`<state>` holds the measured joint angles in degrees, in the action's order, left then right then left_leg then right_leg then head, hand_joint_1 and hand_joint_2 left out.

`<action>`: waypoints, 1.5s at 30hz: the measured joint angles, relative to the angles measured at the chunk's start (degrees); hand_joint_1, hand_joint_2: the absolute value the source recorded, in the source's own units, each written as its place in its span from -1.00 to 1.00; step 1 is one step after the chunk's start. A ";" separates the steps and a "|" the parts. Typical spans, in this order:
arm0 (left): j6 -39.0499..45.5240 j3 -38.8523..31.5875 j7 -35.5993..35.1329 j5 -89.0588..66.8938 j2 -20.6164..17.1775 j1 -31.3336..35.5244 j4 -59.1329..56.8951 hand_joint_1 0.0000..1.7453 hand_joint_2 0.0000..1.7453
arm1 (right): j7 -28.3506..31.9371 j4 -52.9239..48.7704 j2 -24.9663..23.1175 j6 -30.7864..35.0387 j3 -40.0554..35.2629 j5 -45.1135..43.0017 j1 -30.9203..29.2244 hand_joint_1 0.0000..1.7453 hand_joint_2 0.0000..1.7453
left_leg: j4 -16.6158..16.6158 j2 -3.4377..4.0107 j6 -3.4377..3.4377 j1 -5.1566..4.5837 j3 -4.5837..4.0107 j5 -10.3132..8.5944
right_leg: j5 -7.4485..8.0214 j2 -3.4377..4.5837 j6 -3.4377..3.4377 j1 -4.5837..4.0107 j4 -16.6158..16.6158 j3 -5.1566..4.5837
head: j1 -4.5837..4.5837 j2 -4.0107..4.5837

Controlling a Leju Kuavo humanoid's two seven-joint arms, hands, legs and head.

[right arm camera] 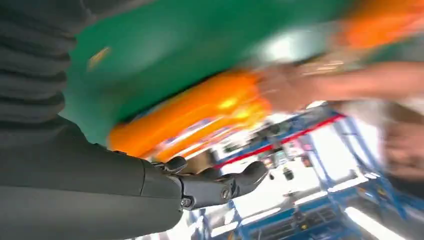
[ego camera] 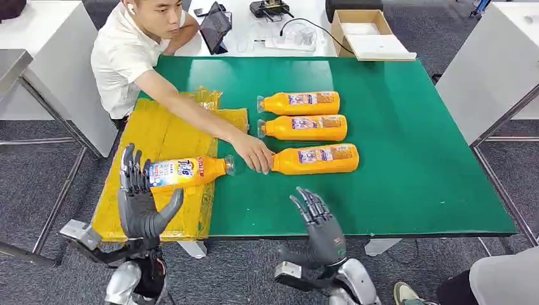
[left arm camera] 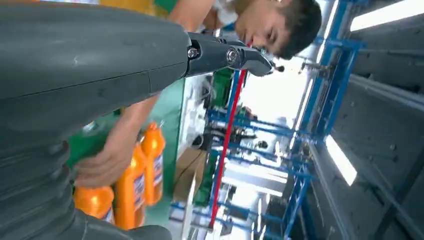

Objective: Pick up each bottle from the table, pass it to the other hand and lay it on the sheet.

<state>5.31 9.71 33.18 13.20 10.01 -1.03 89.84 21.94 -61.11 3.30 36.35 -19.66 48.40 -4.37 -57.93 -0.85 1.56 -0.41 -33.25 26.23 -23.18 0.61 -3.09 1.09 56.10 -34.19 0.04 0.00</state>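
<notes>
**Both hands raised and empty at the table's near edge**

Left hand nearest, upright, fingers spread, nothing held; it stands in front of the yellow sheet. Right hand likewise raised, fingers apart, holding nothing, reaching over the green table's near edge.

One bottle lies on its side on the sheet, cap toward the table's middle. Three more orange bottles lie on the green: far, middle, near, all parallel, caps toward the sheet. A person's hand rests at the near bottle's cap end. Right wrist view blurred: orange bottle shapes against green.
</notes>
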 measured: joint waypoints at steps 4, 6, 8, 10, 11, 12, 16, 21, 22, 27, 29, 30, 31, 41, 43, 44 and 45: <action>0.44 2.18 0.83 -1.51 0.07 -1.91 1.99 -1.00 1.00 | -1.72 1.77 1.70 0.00 3.82 4.15 -1.77 -1.00 1.00 | 0.00 0.09 0.01 0.00 0.03 0.01 | 0.01 0.02 -0.01 0.00 0.00 -0.02 | -0.07 0.00; 0.92 3.69 0.98 -2.16 0.20 -2.64 2.25 -1.00 1.00 | -2.53 2.71 2.10 -0.13 5.24 5.61 -2.57 -1.00 1.00 | 0.00 0.00 0.01 0.02 0.00 0.00 | 0.00 -0.01 -0.01 -0.04 0.00 -0.02 | -0.02 0.02; 1.20 4.37 1.00 -2.47 0.28 -2.90 2.34 -1.00 1.00 | -3.42 3.75 2.31 -0.33 5.92 6.35 -3.57 -1.00 1.00 | 0.00 -0.01 0.01 0.03 0.00 0.00 | 0.01 -0.01 -0.01 -0.05 0.01 -0.02 | -0.02 0.00; 1.29 5.02 1.00 -2.89 0.28 -2.98 2.34 -1.00 1.00 | -4.68 4.90 2.42 -0.39 6.38 7.56 -4.32 -1.00 1.00 | 0.00 0.01 0.01 0.04 0.00 0.00 | 0.01 0.00 -0.01 -0.05 0.01 -0.01 | -0.02 0.00; 1.31 5.41 1.00 -2.91 0.30 -3.06 2.34 -1.00 1.00 | -5.20 5.42 2.47 -0.48 6.44 7.91 -4.62 -1.00 1.00 | 0.00 0.01 0.01 0.04 0.00 0.00 | 0.01 0.00 -0.01 -0.06 0.02 -0.01 | -0.02 0.00; 1.33 5.66 1.00 -2.91 0.35 -3.17 2.34 -1.00 1.00 | -5.59 5.99 2.53 -0.55 6.44 8.17 -4.85 -1.00 1.00 | 0.00 0.00 0.01 0.04 0.00 0.00 | 0.01 -0.01 -0.01 -0.05 0.02 -0.01 | -0.02 0.00; 1.49 6.38 1.00 -2.95 0.37 -3.38 2.36 -1.00 1.00 | -8.39 7.78 2.69 -0.92 6.57 10.45 -5.75 -1.00 1.00 | 0.00 0.01 0.01 0.04 -0.01 0.00 | 0.01 -0.01 -0.01 -0.05 0.02 -0.01 | -0.04 0.00; 1.62 7.49 0.50 -3.52 0.42 -3.32 2.36 -1.00 1.00 | -15.80 12.22 3.10 -3.28 6.40 16.48 -9.36 -1.00 1.00 | 0.00 0.00 0.02 0.02 -0.02 0.00 | 0.01 -0.01 -0.01 -0.03 0.01 -0.01 | -0.02 0.00; 1.62 7.69 0.44 -3.52 0.44 -3.29 2.36 -1.00 1.00 | -16.72 13.12 3.19 -3.74 6.38 17.20 -10.25 -1.00 1.00 | 0.00 0.00 0.02 0.02 -0.01 0.00 | 0.01 -0.01 -0.02 -0.03 0.01 -0.01 | -0.02 0.00; 1.60 8.15 -0.13 -3.52 0.87 -3.10 2.34 -1.00 1.00 | -19.78 17.36 3.34 -7.13 6.38 18.90 -14.53 -1.00 1.00 | -0.01 0.00 0.02 0.01 0.07 -0.01 | 0.02 -0.01 -0.02 -0.03 0.01 0.05 | -0.02 0.00; 1.60 8.30 -0.18 -3.52 0.87 -3.04 2.34 -1.00 1.00 | -20.04 18.34 3.38 -7.50 6.38 19.06 -15.41 -1.00 1.00 | -0.01 0.00 0.02 0.02 0.08 -0.01 | 0.02 -0.01 -0.02 -0.04 0.01 0.06 | -0.02 0.00; 1.57 8.41 -0.18 -3.50 0.87 -3.03 2.34 -1.00 1.00 | -20.06 18.71 3.41 -7.52 6.38 19.14 -15.71 -1.00 1.00 | -0.01 0.00 0.02 0.02 0.08 -0.01 | 0.02 -0.01 -0.02 -0.04 0.01 0.06 | -0.02 0.00; 1.51 8.43 -0.20 -3.43 0.90 -3.02 2.34 -1.00 1.00 | -20.10 19.06 3.41 -7.52 6.38 19.14 -15.98 -1.00 1.00 | -0.01 0.00 0.02 0.02 0.08 -0.01 | 0.01 0.00 -0.02 -0.04 0.01 0.06 | -0.02 0.00; 1.16 8.61 -0.83 -3.56 0.90 -2.84 2.23 -1.00 1.00 | -23.51 23.30 3.34 -9.44 6.35 20.28 -19.29 -1.00 1.00 | -0.01 0.00 0.03 0.02 0.12 -0.02 | 0.02 0.00 -0.02 -0.03 0.01 0.12 | -0.02 0.02; 0.92 8.81 -1.20 -3.67 0.90 -2.77 2.01 -1.00 1.00 | -23.43 24.11 3.25 -10.16 6.35 19.95 -19.96 -1.00 1.00 | -0.01 0.01 0.03 0.02 0.20 -0.01 | 0.02 0.00 -0.02 -0.03 0.01 0.19 | -0.02 0.00; 0.88 8.91 -1.22 -3.69 0.90 -2.77 1.94 -1.00 1.00 | -23.36 24.43 3.21 -10.34 6.35 19.86 -20.20 -1.00 1.00 | -0.01 0.01 0.03 0.02 0.22 -0.01 | 0.02 0.00 -0.02 -0.03 0.01 0.20 | -0.02 0.00; 0.83 8.98 -1.22 -3.69 0.90 -2.77 1.94 -1.00 1.00 | -23.32 24.68 3.14 -10.38 6.35 19.80 -20.41 -1.00 1.00 | -0.01 0.01 0.03 0.02 0.23 -0.01 | 0.02 0.00 -0.02 -0.03 0.00 0.20 | -0.02 0.00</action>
<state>6.14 18.69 31.95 9.51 10.91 -3.80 91.78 -1.38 -36.43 6.45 25.97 -13.31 68.19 -24.77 -57.94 -0.84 1.60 -0.39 -33.03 26.22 -23.17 0.60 -3.11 1.06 56.11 -33.99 0.02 0.00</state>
